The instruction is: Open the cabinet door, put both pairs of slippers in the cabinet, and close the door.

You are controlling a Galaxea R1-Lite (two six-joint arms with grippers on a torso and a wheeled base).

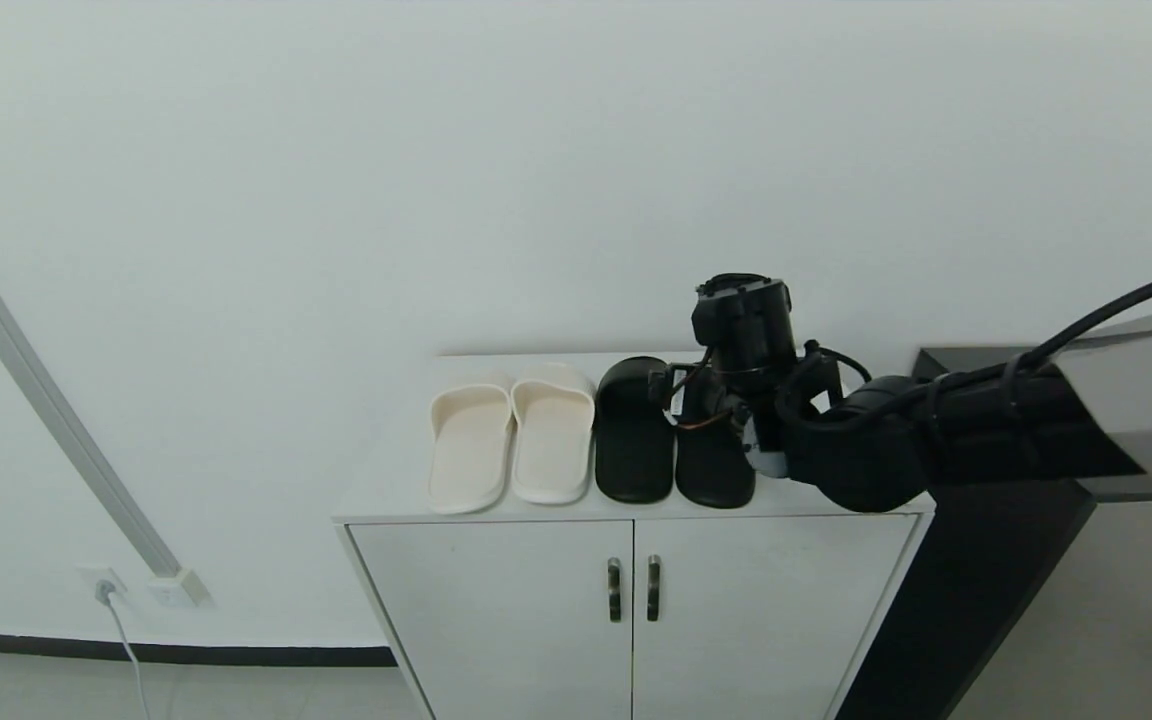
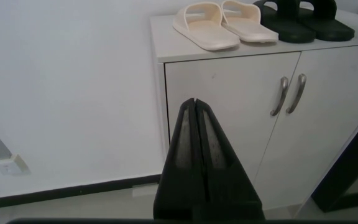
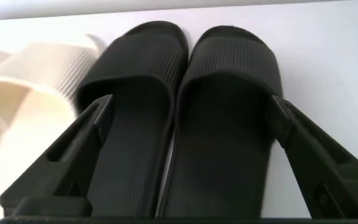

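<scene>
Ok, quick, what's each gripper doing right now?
Left gripper: closed, holding nothing.
Right gripper: open, jaws spread wide over the black slippers, nothing held.

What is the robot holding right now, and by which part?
Nothing yet. The right gripper has its jaws open on either side of the black slippers, not closed on them; the left gripper is shut and empty.

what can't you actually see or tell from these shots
- Inside of the white two-door cabinet: head view, shut doors hide it.
- Toe of the rightmost black rubber slipper: head view, right arm covers it.
- Cabinet's lower front: left wrist view, the shut left end effector blocks it.
</scene>
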